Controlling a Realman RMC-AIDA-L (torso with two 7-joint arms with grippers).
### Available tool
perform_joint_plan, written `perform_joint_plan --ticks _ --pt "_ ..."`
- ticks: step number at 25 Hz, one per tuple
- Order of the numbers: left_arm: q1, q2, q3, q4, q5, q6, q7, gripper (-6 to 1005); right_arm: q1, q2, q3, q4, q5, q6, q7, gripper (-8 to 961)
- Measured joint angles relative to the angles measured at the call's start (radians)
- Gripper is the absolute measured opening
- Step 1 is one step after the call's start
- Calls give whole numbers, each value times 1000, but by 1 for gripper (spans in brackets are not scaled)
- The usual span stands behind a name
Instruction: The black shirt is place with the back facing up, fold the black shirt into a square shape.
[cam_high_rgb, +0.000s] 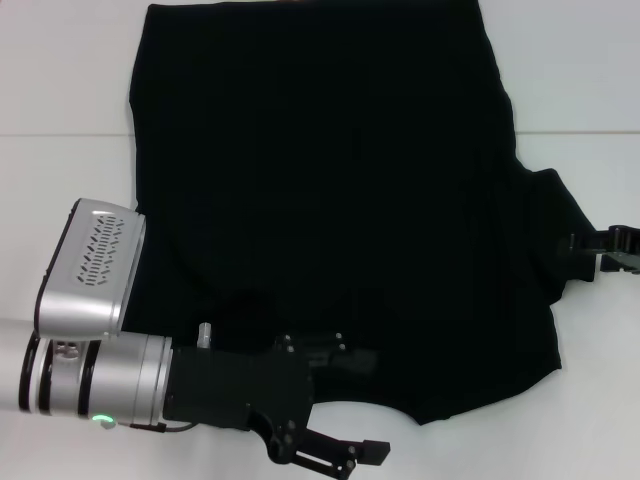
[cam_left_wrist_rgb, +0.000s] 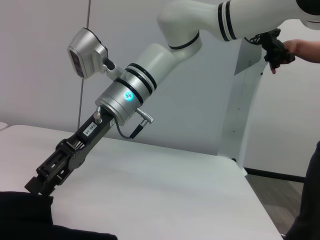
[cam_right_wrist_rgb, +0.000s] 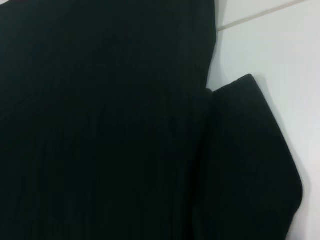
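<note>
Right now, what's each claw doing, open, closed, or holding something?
Left claw: open, empty, just off the near edge of the black shirt.
Right claw: at the shirt's right sleeve; cannot be told.

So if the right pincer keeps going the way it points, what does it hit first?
Most likely the shirt: the right pincer sits at its right sleeve edge, pointing inward over the fabric. Depth is unclear, so contact may already exist.

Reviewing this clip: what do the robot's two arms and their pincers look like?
The left arm is silver with black bands, a green light and a vented silver box; its left pincer is black. The right arm is white-and-silver with black rings, a blue light, a looping cable and a black right pincer.
</note>
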Motion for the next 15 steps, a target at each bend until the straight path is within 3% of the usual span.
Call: perform_joint_plan --ticks 9,15 --pt "10 2 -2 21 -1 -2 -1 948 3 36 -10 19 0 103 -29 802" --pt "17 2 -18 32 -6 7 -6 949 -1 39 -6 17 3 105 -41 611"
